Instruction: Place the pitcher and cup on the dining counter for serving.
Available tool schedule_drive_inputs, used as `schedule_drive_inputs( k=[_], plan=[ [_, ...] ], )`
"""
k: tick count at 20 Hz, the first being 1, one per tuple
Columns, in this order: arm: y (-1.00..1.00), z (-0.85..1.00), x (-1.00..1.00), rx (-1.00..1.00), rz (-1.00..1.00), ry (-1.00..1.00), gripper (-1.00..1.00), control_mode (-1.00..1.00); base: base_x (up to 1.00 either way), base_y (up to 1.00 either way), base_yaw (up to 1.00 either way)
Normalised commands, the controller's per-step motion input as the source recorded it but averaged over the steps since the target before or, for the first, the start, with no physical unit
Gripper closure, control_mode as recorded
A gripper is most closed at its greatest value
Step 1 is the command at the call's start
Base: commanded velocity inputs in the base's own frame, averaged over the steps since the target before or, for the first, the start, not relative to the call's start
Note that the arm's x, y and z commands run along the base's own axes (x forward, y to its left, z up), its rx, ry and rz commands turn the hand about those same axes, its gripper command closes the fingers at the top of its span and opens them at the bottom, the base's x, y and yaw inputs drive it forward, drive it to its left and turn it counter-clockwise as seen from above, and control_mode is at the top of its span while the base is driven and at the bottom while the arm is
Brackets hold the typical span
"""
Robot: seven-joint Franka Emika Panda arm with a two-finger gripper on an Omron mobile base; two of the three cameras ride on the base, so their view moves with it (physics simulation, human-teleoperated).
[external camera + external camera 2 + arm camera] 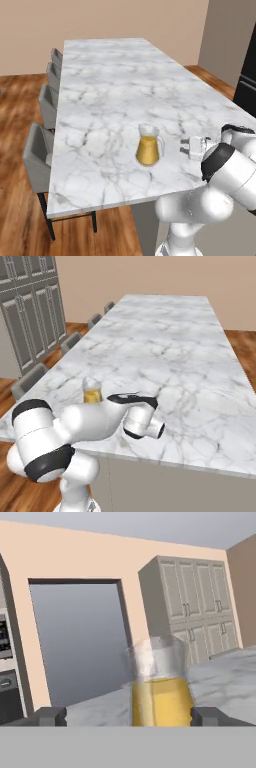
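Near the short front edge of the dining counter (100,90), the end closest to your base, the pitcher (149,145) stands upright on the marble. You can see golden-yellow liquid in its lower body and clear glass at the rim. It sits roughly midway across the counter's width, a little toward the stools' side.

Your gripper (183,146) is at the pitcher's level, just beside it on the side away from the stools, pointing at it sideways. Jaws are spread wide and hold nothing. In the hand view the two fingertips (50,716) stand far apart, one on each side of the pitcher's base, with visible space between each tip and the glass. From the left base view you see a gap between gripper and pitcher.

From the right base view the forearm crosses in front of the pitcher and hides its lower part.

Grey stools (37,157) line the long far edge of the counter. Tall grey cabinets (30,311) stand beyond them.
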Motion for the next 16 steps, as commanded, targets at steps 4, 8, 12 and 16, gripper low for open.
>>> schedule_drive_inputs(
  k=[4, 8, 12, 16],
  plan=[
    [0.00, 0.92, -0.81, -0.11, -0.28, 0.17, -1.00, -1.00, 0.00, 0.00, 0.00],
    [0.00, 0.68, -0.56, -0.13, -0.43, 0.38, -1.00, -1.00, 0.00, 0.00, 0.00],
    [-0.02, 0.34, -0.16, -0.14, -0.55, 0.59, -1.00, -1.00, 0.00, 0.00, 0.00],
    [0.00, 0.18, -0.11, -0.12, -0.54, 0.71, -1.00, -1.00, 0.00, 0.00, 0.00]
  ],
)
